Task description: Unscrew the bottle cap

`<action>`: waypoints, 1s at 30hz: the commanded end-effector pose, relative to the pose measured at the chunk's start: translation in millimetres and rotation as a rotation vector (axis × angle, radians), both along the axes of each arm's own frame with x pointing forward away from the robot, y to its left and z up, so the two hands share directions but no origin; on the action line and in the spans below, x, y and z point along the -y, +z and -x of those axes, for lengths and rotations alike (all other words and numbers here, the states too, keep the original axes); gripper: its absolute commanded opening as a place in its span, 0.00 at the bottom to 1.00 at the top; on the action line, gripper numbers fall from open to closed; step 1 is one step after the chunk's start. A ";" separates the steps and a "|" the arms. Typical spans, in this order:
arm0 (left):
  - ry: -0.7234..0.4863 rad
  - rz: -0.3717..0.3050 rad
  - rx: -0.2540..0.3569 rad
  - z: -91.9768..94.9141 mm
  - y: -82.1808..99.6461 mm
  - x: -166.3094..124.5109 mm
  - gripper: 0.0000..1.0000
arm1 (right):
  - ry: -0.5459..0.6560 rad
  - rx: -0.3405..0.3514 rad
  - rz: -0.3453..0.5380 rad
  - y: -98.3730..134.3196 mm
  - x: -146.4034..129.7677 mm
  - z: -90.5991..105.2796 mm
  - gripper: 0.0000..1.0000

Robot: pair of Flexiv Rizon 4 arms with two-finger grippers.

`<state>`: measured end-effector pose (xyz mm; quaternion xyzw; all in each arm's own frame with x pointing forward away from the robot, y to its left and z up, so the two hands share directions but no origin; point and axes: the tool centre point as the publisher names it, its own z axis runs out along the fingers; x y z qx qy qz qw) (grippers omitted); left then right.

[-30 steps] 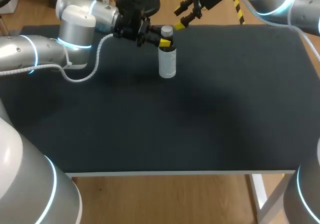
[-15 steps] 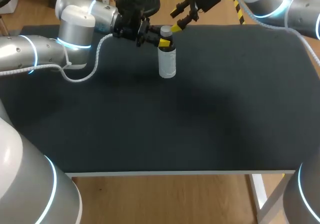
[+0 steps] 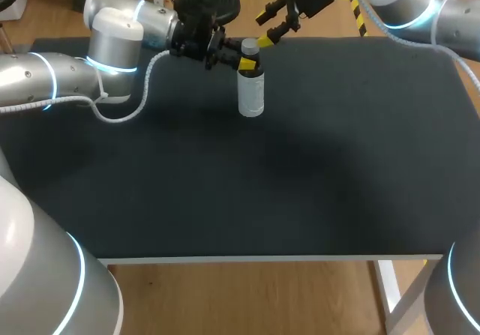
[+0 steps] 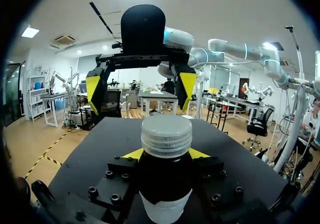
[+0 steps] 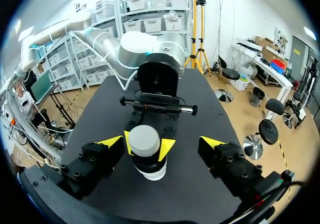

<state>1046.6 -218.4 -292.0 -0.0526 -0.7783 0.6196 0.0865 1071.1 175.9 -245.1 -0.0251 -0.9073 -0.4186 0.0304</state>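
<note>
Left wrist view puts the nearest thing first: the left claw [image 4: 166, 156] pinches the bottle [image 4: 165, 189] at its dark neck, one yellow tip on each side, just under the cap [image 4: 166, 135]. That grip looks meant as an anchor. With the neck clamped, the bottle cannot spin when the cap is turned, and the cap is left bare all round for the other arm. The bottle stands upright on the desk [image 3: 300, 177], toward the far edge and about midway across in the head view.

Beyond the cap hangs the right claw [image 4: 140, 89], spread wide and touching nothing. In its own wrist view the cap sits ahead of it, roughly between the lines of its open tips. The gap is wider than the cap, which leaves room to come over it before closing. In the head view it is just past and above the cap, apart from it.

My judgement: the holding half is done, while the cap is on and not yet gripped. What remains is to bring the spread claw over the cap, close on its ribbed rim and twist. An off-centre squeeze could slip on the ribs or tilt the bottle.
</note>
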 end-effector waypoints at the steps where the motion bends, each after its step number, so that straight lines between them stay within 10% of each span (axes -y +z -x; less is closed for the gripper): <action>1: -0.007 0.003 -0.002 -3.5 -3.0 0.5 0.00 | -0.009 0.001 0.008 -0.2 -0.4 3.9 1.00; 24: -0.007 0.003 -0.002 -3.5 -3.0 0.5 0.00 | 0.021 -0.023 0.025 -16.0 -17.5 9.3 1.00; 28: -0.007 0.003 -0.002 -3.5 -3.0 0.5 0.00 | 0.026 -0.024 0.034 -17.3 -18.0 9.9 0.54; 30: -0.007 0.003 -0.002 -3.5 -3.0 0.5 0.00 | 0.030 -0.024 0.039 -17.5 -18.3 10.1 0.54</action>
